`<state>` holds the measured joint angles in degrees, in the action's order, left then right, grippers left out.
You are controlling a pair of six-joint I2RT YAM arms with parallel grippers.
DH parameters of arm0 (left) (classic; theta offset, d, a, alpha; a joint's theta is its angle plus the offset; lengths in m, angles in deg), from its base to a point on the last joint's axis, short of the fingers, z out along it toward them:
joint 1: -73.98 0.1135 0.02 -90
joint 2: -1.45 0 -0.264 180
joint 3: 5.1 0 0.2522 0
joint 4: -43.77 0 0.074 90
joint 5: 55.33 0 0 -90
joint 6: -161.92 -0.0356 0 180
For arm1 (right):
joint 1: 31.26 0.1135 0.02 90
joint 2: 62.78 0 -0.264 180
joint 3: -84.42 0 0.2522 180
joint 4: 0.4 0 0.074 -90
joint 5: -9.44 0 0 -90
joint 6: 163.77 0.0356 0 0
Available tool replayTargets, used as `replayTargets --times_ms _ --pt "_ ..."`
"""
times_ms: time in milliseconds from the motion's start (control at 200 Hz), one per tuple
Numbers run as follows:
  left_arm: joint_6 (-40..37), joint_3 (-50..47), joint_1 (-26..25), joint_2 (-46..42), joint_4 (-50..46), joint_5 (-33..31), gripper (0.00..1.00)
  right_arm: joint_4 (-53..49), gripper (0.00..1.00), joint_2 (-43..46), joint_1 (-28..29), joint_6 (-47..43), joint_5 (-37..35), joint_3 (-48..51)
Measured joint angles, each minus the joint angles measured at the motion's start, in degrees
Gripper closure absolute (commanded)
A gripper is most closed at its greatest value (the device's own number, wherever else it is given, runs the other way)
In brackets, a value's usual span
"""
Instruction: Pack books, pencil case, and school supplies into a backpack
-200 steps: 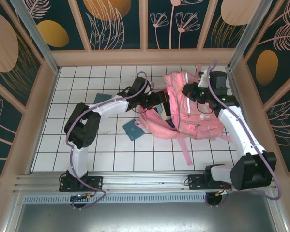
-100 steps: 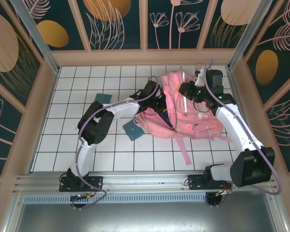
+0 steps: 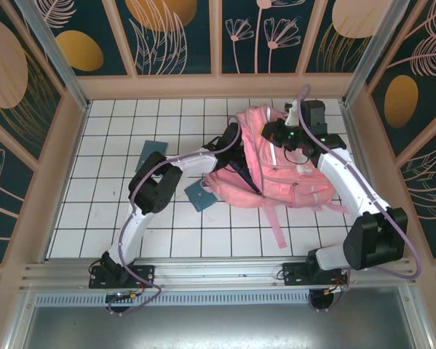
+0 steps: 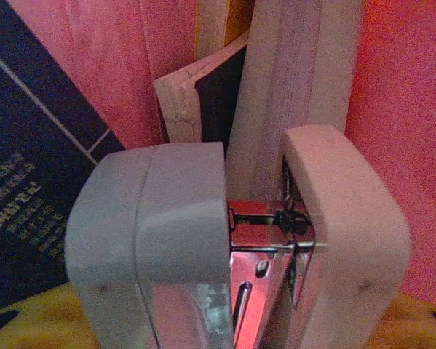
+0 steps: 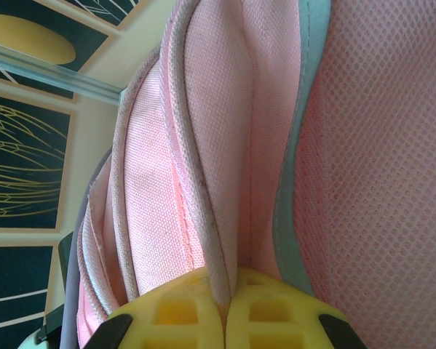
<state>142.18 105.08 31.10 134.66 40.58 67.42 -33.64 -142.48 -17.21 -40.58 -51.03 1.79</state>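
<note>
Two arms work one pink backpack (image 3: pixel 276 182), which lies near the far right of the tiled bench (image 3: pixel 116 211). The right gripper (image 5: pixel 228 291) has its yellow fingers pressed together on a fold of the bag's fabric, apparently holding the mouth open. The left gripper (image 4: pixel 254 167) is deep inside, its yellow fingers well apart around a grey-and-white item with metal parts, perhaps a hole punch. A pale upright piece, probably the pencil case (image 4: pixel 298 65), stands beyond it. A navy book (image 4: pixel 36 182) and a yellow book (image 4: pixel 21 320) already sit in the bag.

The step in hand looks like stowing the grey-and-white item beside the books. Next, the left arm would need to let go, back out without snagging the fabric, then fetch the two teal squares (image 3: pixel 153 151) (image 3: pixel 201 195) lying outside on the bench.
</note>
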Motion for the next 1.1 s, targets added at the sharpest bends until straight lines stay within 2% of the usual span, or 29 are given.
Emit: replayTargets --times_ms 205,295,510,651,941,1101 --pt "0.37 2.91 -0.02 2.10 -0.11 0.68 0.69 0.22 1.00 -0.26 0.00 0.00 -0.11 -0.11" --pt "0.35 2.93 -0.02 2.19 -0.11 0.76 0.58 0.20 1.00 -0.31 0.04 -0.04 -0.13 -0.11" --pt "0.00 3.08 -0.02 2.19 -0.61 0.87 0.39 0.00 1.00 -0.31 0.22 -0.46 -0.81 -0.22" --pt "-1.18 3.13 -0.15 2.10 -1.42 0.90 0.30 -0.26 1.00 -0.31 0.31 -1.38 -1.25 -0.28" --pt "-3.96 0.37 0.22 -2.01 -4.66 0.37 0.02 -0.70 1.00 -0.13 0.17 -1.86 -1.46 -0.33" --pt "-5.81 0.31 0.59 -3.91 -7.89 -0.83 0.01 -0.72 1.00 0.17 0.13 -1.84 -1.66 -0.33"
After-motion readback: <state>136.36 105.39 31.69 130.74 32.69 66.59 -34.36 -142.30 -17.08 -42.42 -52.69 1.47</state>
